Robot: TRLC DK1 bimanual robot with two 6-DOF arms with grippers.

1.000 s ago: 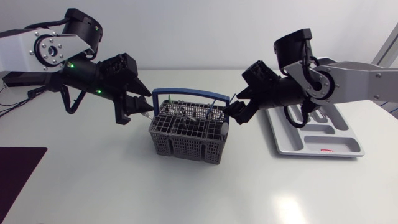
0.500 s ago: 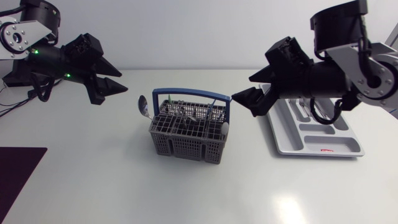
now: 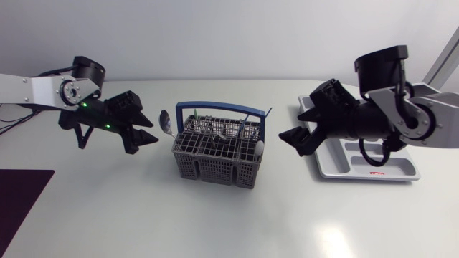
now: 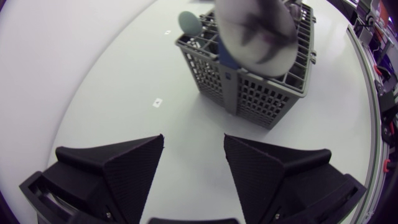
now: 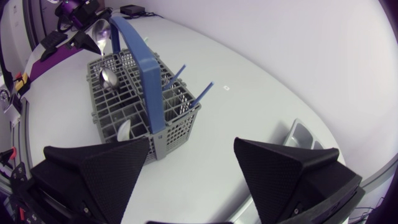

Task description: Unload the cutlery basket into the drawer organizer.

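A grey plastic lattice basket (image 3: 219,159) with an arched blue handle (image 3: 222,107) sits between the matte wedge-fingered left gripper (image 3: 152,132) and right gripper (image 3: 289,142), both spread wide and empty.

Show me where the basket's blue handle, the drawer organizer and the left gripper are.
blue handle (image 3: 222,107), head view, top bar.
drawer organizer (image 3: 351,173), head view, front rim.
left gripper (image 3: 153,132), head view, between its fingertips.
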